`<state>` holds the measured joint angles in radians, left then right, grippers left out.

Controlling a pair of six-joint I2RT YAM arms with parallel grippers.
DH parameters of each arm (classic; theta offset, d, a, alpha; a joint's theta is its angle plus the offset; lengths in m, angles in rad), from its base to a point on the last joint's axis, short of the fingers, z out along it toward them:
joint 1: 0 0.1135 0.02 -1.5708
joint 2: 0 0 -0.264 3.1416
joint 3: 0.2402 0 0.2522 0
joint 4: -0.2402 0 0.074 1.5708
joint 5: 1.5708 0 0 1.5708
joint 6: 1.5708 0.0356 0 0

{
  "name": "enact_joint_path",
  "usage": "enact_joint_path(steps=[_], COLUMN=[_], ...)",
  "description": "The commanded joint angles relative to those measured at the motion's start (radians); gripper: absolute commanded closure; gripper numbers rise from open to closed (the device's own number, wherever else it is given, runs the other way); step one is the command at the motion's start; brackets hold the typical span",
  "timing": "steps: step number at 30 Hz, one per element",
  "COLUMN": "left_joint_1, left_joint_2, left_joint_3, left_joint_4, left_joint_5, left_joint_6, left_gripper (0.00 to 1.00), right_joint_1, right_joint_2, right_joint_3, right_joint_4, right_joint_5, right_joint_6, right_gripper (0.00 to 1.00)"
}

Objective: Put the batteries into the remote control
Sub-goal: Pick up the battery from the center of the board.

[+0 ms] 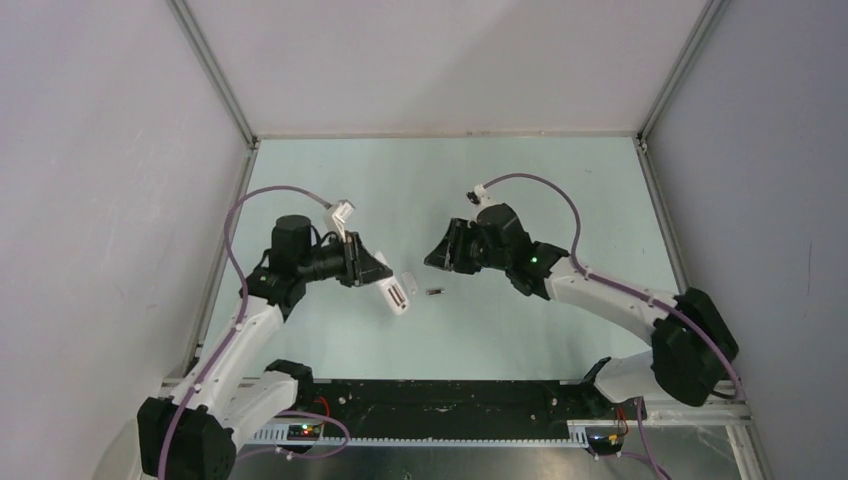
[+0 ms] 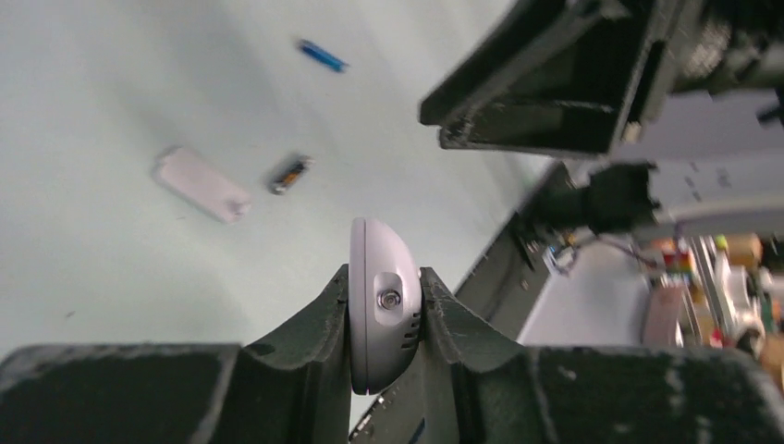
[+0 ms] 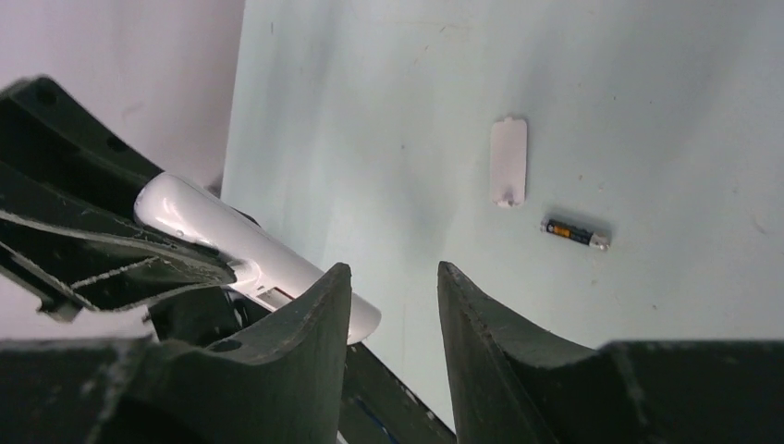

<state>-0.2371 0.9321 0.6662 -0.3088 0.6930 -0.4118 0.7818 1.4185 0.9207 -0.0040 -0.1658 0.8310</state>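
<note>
The left claw grips the remote control; the right claw stands open. Only the left wrist view catches the blue battery, beyond the dark battery.

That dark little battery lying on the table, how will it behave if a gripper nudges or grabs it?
The dark battery is a slim cylinder lying on its side on the smooth table, so a nudge would probably roll it. It looks rigid and small, so likely light. Its thin round body may slip in the right gripper.
</note>
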Motion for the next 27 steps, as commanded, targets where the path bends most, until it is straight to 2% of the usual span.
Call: enact_joint_path(steps=[1,8,15,20,23,27], left_joint_1=[-0.031,-0.088,-0.121,-0.121,-0.120,-0.121], left_joint_2=[-0.056,-0.131,-0.163,-0.111,-0.072,-0.019], left_joint_3=[0.026,0.001,-0.013,0.005,0.031,0.021], left_joint_4=[0.035,0.041,0.065,0.072,0.072,0.100], left_joint_5=[0.295,0.317,0.307,0.266,0.061,0.002], left_joint_6=[0.139,0.260,0.348,0.281,0.164,0.045], left_gripper=[1.00,1.00,1.00,0.99,1.00,1.00], right_joint_1=[0.011,0.031,0.031,0.023,0.011,-0.019], right_joint_2=[-0.115,-0.180,-0.187,-0.158,-0.128,-0.091], right_joint_3=[0.034,0.035,0.035,0.035,0.035,0.036], right_joint_4=[-0.160,-0.239,-0.270,-0.282,-0.299,-0.296], right_joint_5=[-0.047,0.027,0.107,0.198,0.270,0.316], right_joint_6=[-0.205,-0.334,-0.348,-0.295,-0.273,-0.292], right_gripper=[0.55,0.53,0.51,0.50,0.49,0.49])
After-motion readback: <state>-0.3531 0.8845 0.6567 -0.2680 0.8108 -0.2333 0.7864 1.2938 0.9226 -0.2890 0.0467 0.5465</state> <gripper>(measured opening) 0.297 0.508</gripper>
